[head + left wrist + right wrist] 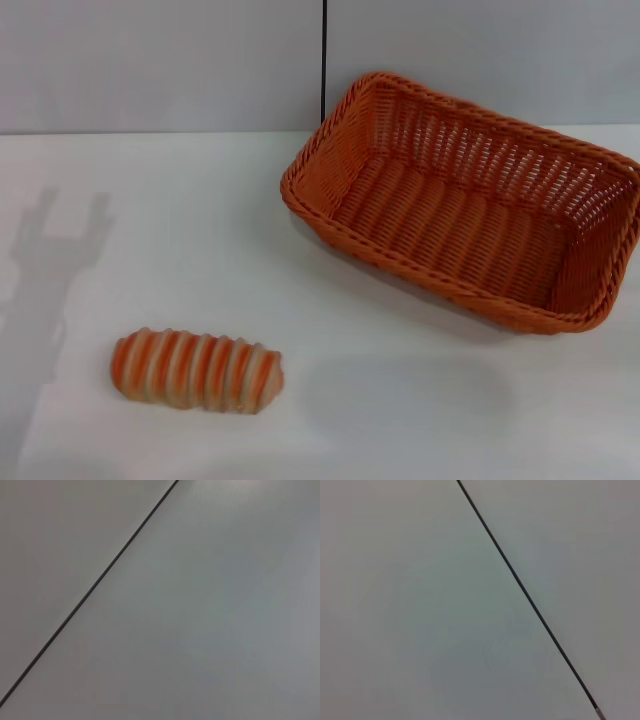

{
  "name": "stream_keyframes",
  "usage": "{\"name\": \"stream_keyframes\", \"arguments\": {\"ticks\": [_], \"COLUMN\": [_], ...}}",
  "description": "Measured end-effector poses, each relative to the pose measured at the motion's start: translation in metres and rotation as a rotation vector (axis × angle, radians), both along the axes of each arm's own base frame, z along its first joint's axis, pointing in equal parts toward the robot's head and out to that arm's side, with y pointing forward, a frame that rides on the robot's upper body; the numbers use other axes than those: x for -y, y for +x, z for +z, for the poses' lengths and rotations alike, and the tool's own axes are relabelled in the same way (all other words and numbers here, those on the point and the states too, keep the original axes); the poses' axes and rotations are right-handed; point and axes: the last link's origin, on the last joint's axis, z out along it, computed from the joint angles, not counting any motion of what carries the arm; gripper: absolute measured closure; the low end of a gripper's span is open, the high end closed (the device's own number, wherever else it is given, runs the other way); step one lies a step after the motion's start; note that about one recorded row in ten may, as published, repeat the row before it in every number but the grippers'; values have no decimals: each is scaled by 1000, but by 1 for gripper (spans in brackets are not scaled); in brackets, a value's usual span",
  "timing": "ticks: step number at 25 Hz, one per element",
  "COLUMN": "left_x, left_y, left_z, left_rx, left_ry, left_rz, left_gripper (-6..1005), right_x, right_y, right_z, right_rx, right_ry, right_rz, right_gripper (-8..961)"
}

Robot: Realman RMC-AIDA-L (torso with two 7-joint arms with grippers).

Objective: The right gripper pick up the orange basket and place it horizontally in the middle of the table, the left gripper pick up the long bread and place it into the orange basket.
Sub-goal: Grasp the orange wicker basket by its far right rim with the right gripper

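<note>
The orange basket [470, 205] is sitting on the table [400, 400] in the upper right of the head view, its open side facing up. It is lying at a slant, with one short end pointing toward the upper middle of the frame and the far corner running off the right edge. Its inside is showing bare woven slats and nothing is lying in it.

The long bread [196, 370] is resting flat on the table in the lower left of the head view, well apart from the basket, with its long side running roughly across the frame. Its orange and cream stripes are facing up.

A gray, claw-shaped shadow [55, 270] is falling on the table at the left edge of the head view, above and to the left of the bread.

Behind the table a pale wall [150, 60] is rising, with a thin dark seam [324, 50] running straight down to the basket's rim.

Neither claw is appearing in any view, so how far each is open and whether it is holding anything cannot be told. Both wrist views are showing only a plain gray surface crossed by a thin dark line [90, 592].
</note>
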Motion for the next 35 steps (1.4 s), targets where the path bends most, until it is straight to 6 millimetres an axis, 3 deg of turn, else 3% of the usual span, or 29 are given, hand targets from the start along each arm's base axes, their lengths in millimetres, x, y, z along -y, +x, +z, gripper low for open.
{"name": "stream_keyframes", "arguments": {"ticks": [15, 21, 29, 35], "left_x": [-4, -7, -8, -6], "left_y": [3, 6, 8, 10], "left_z": [0, -1, -2, -8], "left_rx": [-2, -5, -12, -29], "left_ry": [-5, -6, -11, -57], "left_rz": [-13, -26, -39, -63], "left_gripper": [187, 188, 189, 190], "right_x": [-1, 8, 9, 17], "right_y": [2, 16, 16, -12], "right_z": [6, 11, 19, 51], "right_rx": [-76, -224, -258, 1], "right_ry": [64, 215, 218, 150], "right_rz": [-21, -114, -89, 133], "right_gripper": [403, 405, 409, 411]}}
